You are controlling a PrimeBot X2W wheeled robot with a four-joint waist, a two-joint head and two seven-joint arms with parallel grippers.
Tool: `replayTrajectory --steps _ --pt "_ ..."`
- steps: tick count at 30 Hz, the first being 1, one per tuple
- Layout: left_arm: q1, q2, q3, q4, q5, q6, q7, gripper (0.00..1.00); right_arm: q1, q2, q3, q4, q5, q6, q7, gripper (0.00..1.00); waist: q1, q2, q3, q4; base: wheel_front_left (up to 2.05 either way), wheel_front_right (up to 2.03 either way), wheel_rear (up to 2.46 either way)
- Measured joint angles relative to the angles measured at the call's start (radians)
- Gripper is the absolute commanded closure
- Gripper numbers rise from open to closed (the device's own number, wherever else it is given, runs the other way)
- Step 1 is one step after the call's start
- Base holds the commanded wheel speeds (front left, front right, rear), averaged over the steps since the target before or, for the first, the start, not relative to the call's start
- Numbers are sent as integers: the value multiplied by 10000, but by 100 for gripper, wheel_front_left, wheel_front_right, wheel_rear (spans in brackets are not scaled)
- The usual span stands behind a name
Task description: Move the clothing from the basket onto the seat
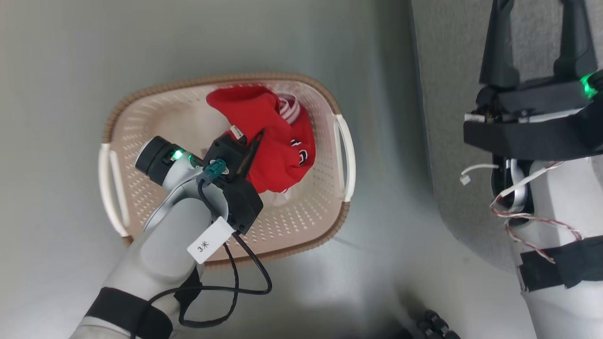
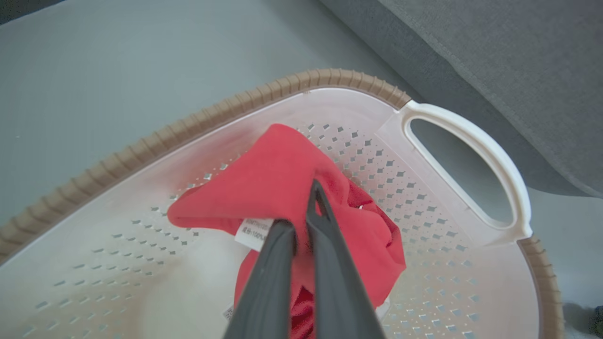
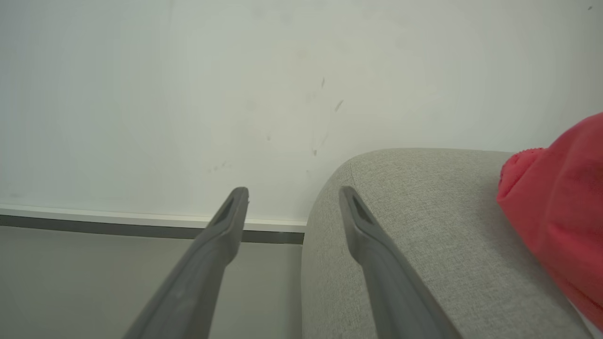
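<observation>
Clothing: a bunched heap of red clothing (image 1: 275, 136) lies inside the basket, toward its right side. White stripes show at the top of the heap, dark-and-white lettering on its right flank, and a small white label near the gripper.
Basket: cream plastic basket (image 1: 155, 89) with perforated walls, a brown woven-look rim and a white handle at each end. It stands on the floor, just left of the seat.
Left gripper: the left gripper (image 2: 301, 212) reaches down into the basket. Its two dark fingers are pressed close together, pinching a fold of the red fabric between them.
Seat: grey woven seat (image 1: 447, 117) with a rounded edge, at the right of the head view.
Red garment: a red garment (image 3: 560, 207) rests on the seat cushion, at the right edge of the right wrist view.
Right gripper: the right gripper (image 3: 293, 193) is near the seat's edge, fingers spread wide apart with nothing between them.
Surroundings: pale grey floor (image 1: 70, 70); a plain white wall (image 3: 188, 94) behind the seat.
</observation>
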State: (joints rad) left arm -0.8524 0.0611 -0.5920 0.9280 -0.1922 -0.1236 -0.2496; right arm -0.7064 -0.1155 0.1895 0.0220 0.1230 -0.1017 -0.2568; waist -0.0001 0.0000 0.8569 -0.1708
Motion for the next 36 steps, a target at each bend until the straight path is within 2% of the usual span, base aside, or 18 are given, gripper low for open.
replayTrajectory --steps 11,23,27,36 --pt "272 48 529 -894 -619 -12 -2 100 900 -263 -240 548 12 138 0 0 -1 -1 -1452 615 0 0 0" --pt "368 968 884 -2393 -848 -82 -2 100 1807 -128 33 1331 188 447 0 0 -1 -1 -3144 1172 0 0 0" --pt "373 1206 859 -2826 -976 -82 -2 100 2020 -94 155 1634 272 600 2 0 -1 0 -3724 1275 0 0 0" --pt "338 1429 585 -3528 -1087 -82 -4 100 2283 17 671 2504 359 1181 2 0 0 -1 -5012 1410 0 0 0"
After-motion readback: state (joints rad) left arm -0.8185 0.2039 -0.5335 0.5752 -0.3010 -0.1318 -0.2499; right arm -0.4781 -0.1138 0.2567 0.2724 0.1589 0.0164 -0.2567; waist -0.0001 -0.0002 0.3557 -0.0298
